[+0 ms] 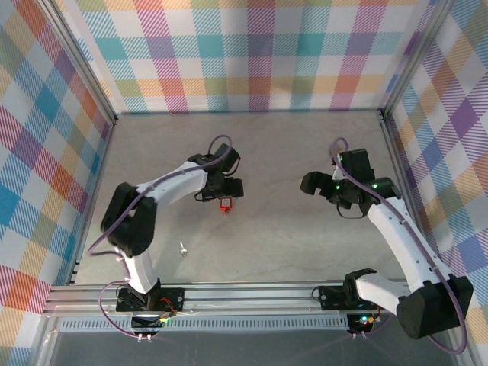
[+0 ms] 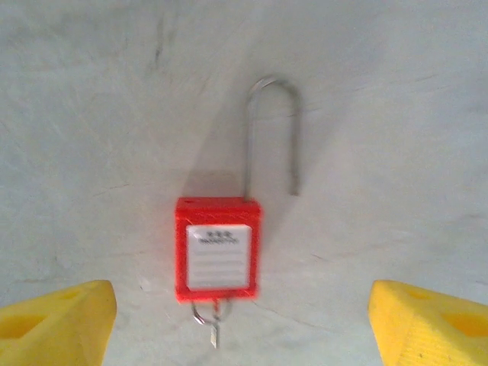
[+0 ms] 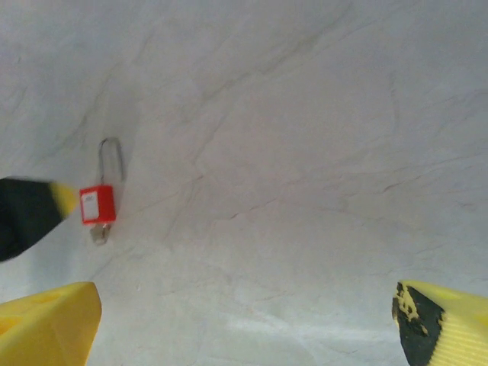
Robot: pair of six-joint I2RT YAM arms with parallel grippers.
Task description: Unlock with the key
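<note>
A red padlock point(image 2: 217, 248) with a white label lies flat on the grey table, also seen from above point(image 1: 225, 206). Its steel shackle point(image 2: 271, 130) points away from me, and the shackle's right leg ends just short of the body. A small key point(image 2: 210, 320) sticks out of the padlock's near end. My left gripper point(image 2: 244, 326) hovers over the padlock, open, its yellow fingers well apart on either side and touching nothing. Farther right, my right gripper point(image 3: 244, 328) is open and empty. In the right wrist view the padlock point(image 3: 97, 203) lies far to the left.
A small silver metal piece point(image 1: 183, 248) lies on the table near the left arm's base. Checked walls enclose the table on three sides, and an aluminium rail point(image 1: 252, 293) runs along the near edge. A left finger point(image 3: 30, 213) shows beside the padlock.
</note>
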